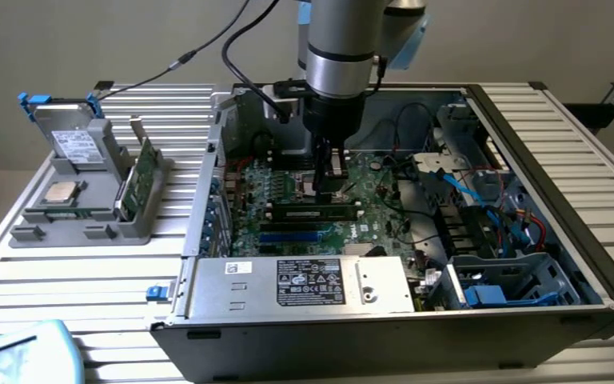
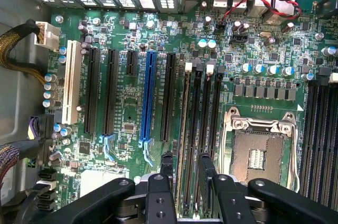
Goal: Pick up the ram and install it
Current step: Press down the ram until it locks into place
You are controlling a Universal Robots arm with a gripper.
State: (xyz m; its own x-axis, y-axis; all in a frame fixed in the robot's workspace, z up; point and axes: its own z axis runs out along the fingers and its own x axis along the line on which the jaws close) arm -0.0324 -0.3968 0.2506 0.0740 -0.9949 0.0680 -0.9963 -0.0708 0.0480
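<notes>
The ram [image 1: 312, 213], a long dark stick with a small white label, stands on edge in a memory slot of the motherboard [image 1: 285, 188] inside the open PC case. My gripper [image 1: 328, 190] hangs straight down just above and behind it. In the wrist view my gripper [image 2: 186, 176] is open. Its two black fingers [image 2: 166, 171] stand apart on either side of a memory slot, and the ram's thin top edge [image 2: 187, 129] runs between them. I see no contact between the fingers and the stick.
The empty CPU socket [image 2: 259, 152] lies beside the memory slots, and a blue expansion slot [image 2: 149, 97] on the other side. The power supply [image 1: 297, 284] sits along the case's near edge, with cables [image 1: 478, 200] at the exterior view's right. A grey holder [image 1: 93, 200] outside carries a green card [image 1: 137, 180] and a silver CPU [image 1: 61, 192].
</notes>
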